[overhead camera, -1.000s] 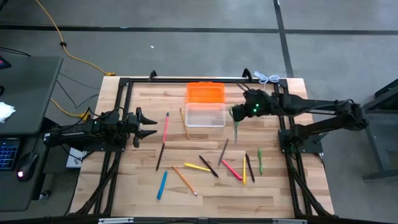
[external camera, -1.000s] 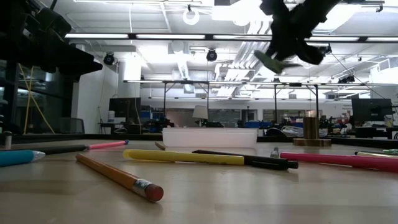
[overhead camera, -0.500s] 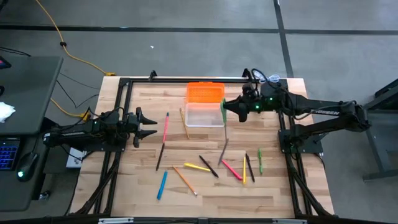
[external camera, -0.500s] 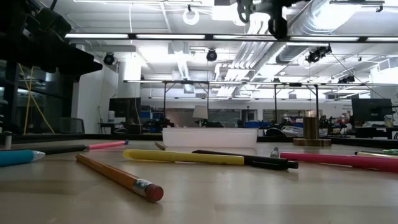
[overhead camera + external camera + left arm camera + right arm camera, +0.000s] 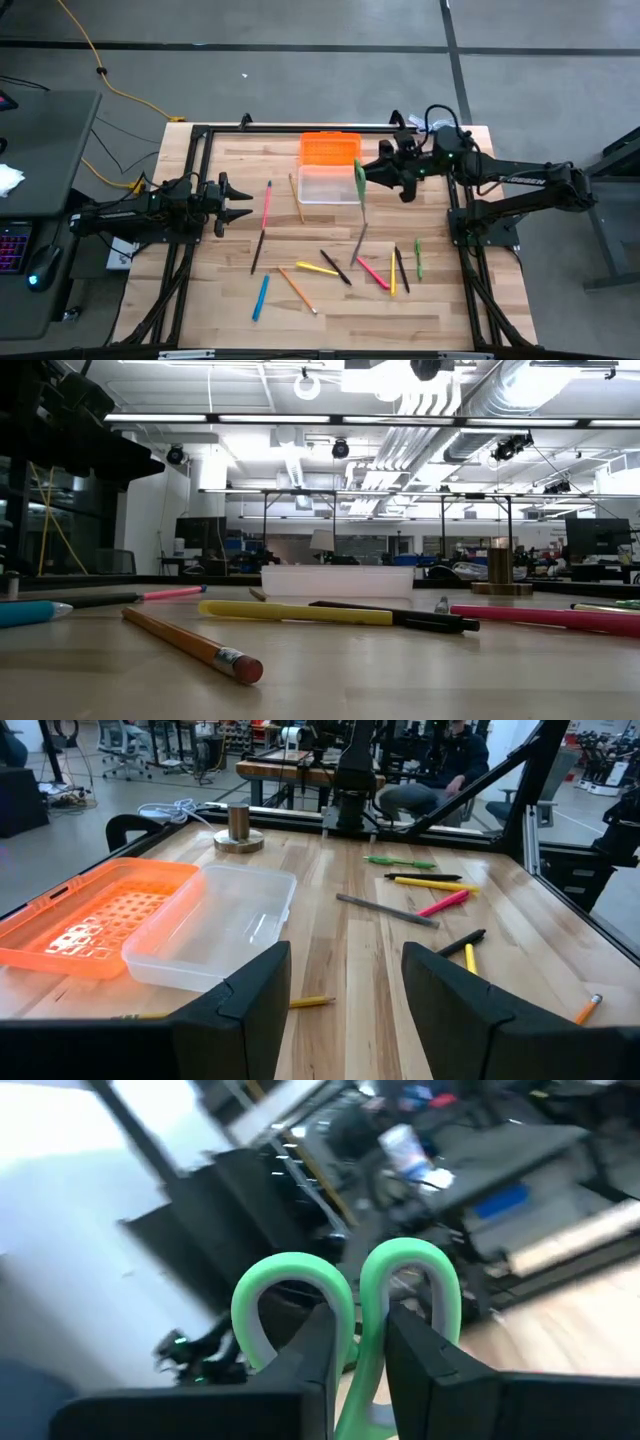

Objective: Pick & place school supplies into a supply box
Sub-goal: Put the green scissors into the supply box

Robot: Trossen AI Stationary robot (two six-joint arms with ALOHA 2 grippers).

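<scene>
Scattered on the near half of the wooden table [image 5: 330, 300]: thin coloured pens and pencils [image 5: 340, 268]. Farther, near the back edge, a clear rectangular plastic tub [image 5: 328, 186] touching a bright orange rectangular lid [image 5: 330, 148]. Above the tub's right side, right gripper [image 5: 378, 172] clamped on green-handled scissors [image 5: 360, 182], blades pointing down. At the left edge, left gripper [image 5: 243, 201], fingers half open.

**Robotics lab on an open industrial floor**

Exposed ceiling ducts [image 5: 440, 405] and strip lights [image 5: 330, 420] hang over rows of framed workbenches [image 5: 385, 510]; 2 dark arms flank a wooden table [image 5: 330, 300] on grey concrete, yellow cable [image 5: 95, 65] trailing
</scene>
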